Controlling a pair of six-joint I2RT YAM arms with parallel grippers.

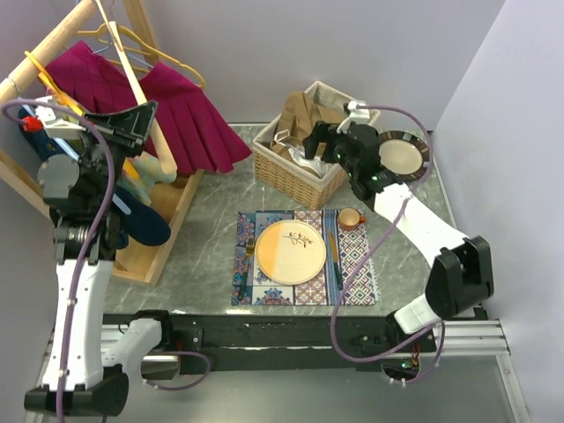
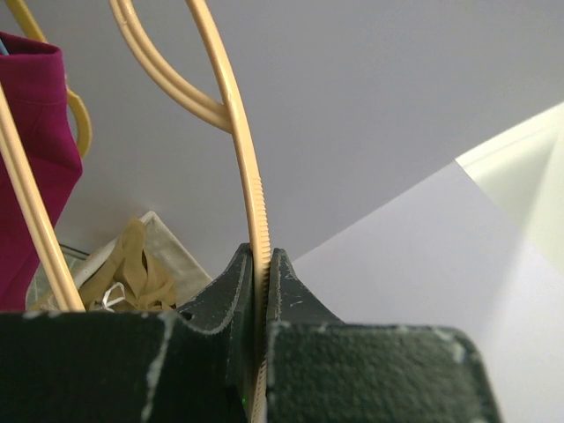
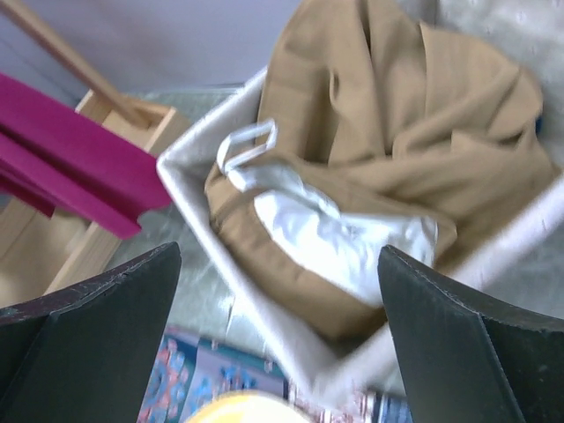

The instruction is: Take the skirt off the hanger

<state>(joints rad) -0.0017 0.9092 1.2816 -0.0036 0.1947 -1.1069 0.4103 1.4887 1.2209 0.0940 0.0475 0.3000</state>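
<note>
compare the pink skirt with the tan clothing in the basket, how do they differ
Colour: the skirt is deep pink; the tan clothing is light brown with some white fabric showing.
Pose: the skirt hangs spread out at the wooden rack; the tan clothing lies crumpled in the basket.
Surface: the skirt is sharply pleated; the tan clothing has loose folds.
Both are fabric garments.

no text, label, brand, number or sign can be read in any of the views. the placemat [image 1: 354,264] on the surface carries only a coloured tile pattern, and the plate [image 1: 280,264] on it only a small twig drawing; neither shows any lettering.
</note>
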